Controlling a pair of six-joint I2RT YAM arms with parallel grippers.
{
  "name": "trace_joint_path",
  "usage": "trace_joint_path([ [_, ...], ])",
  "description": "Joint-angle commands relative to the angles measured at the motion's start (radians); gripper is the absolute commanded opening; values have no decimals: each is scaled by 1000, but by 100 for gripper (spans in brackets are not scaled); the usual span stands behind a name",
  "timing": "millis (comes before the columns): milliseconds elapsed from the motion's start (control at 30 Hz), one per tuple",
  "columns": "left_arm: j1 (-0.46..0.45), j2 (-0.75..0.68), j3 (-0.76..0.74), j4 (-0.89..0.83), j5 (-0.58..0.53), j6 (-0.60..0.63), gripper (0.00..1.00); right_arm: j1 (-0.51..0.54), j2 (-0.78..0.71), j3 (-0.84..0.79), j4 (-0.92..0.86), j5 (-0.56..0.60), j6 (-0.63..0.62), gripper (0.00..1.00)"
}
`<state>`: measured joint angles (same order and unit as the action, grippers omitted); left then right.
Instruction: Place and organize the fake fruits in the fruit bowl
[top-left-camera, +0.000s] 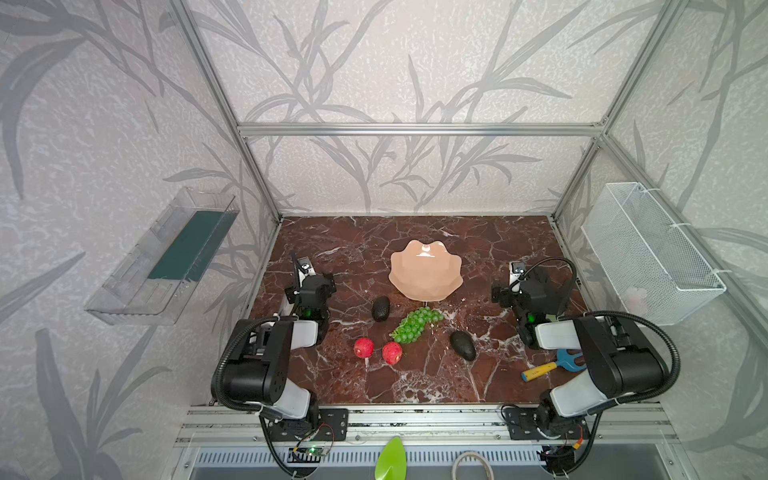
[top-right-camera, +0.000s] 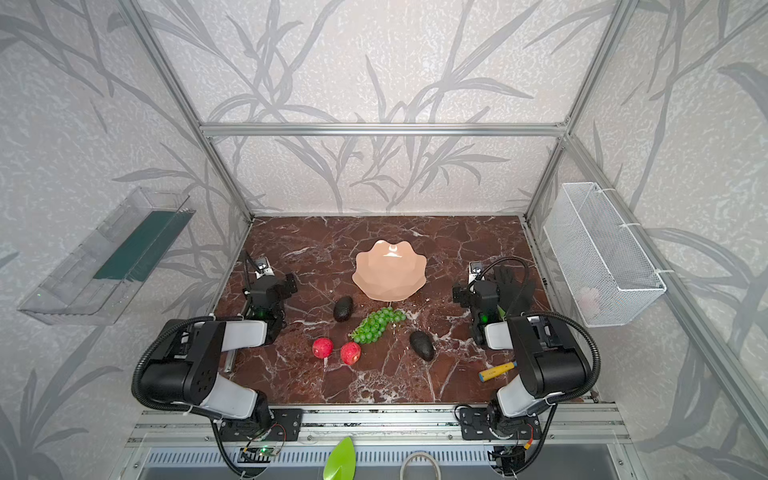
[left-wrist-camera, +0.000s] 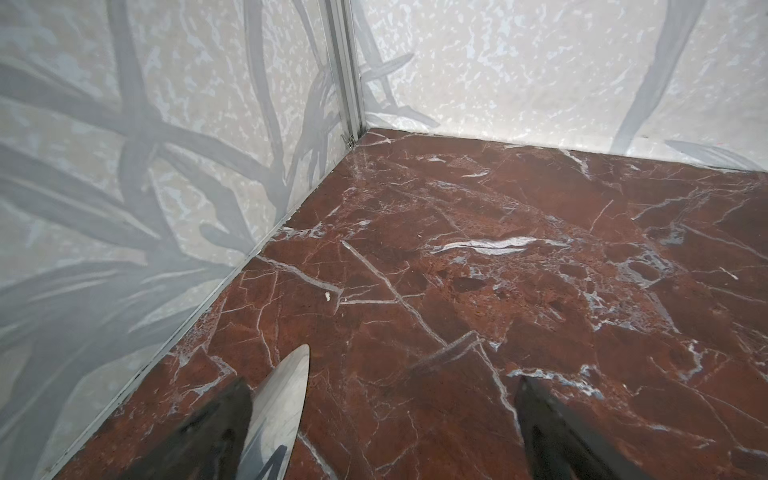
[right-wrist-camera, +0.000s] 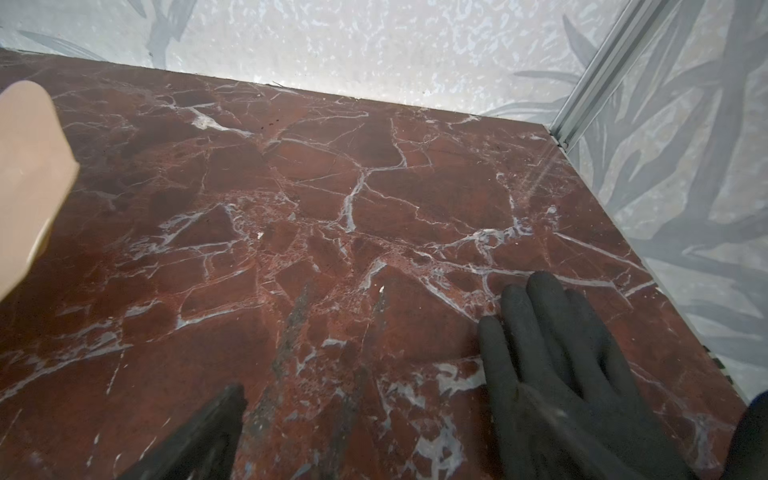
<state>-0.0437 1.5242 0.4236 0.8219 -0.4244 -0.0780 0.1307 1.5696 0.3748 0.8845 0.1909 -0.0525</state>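
Fruit bowl (top-left-camera: 426, 270) stands mid-worktop (top-left-camera: 415, 386), with all the fruit outside it!
Just in front of it lie the grapes (top-left-camera: 415, 325), between the left avocado (top-left-camera: 380, 308) and the right avocado (top-left-camera: 462, 345). The first strawberry (top-left-camera: 363, 347) and second strawberry (top-left-camera: 392, 353) sit nearer still. Left hand (left-wrist-camera: 382, 386) and right hand (right-wrist-camera: 378, 399) are spread wide, gripping nothing. The wire mesh basket (top-left-camera: 648, 249) holds something pale, too blurred to name. The clear tray (top-left-camera: 166, 257) carries a dark green strip.

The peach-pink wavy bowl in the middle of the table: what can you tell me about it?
The glossy peach-pink bowl is shallow and wide, with a scalloped, wavy rim and faceted sides; it looks like glazed ceramic or plastic. It stands upright and empty on the red-brown marble-look tabletop, centred toward the back. Nothing else touches it.
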Motion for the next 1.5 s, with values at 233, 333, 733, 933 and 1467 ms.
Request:
trace_joint_path([
  [233,4,8,19,-7,-1,18,100,-5,-25,16,-7,-16,3,99],
  [333,5,9,19,-8,-1,19,100,-5,-25,16,-7,-16,3,99],
  [733,4,9,19,-10,-1,18,100,-5,-25,16,-7,-16,3,99],
  [933,6,8,19,-12,0,19,100,-5,-25,16,-8,-16,2,99],
  [1467,4,-413,131,-447,80,-352,100,33,-418,281,-790,-283,324,98],
])
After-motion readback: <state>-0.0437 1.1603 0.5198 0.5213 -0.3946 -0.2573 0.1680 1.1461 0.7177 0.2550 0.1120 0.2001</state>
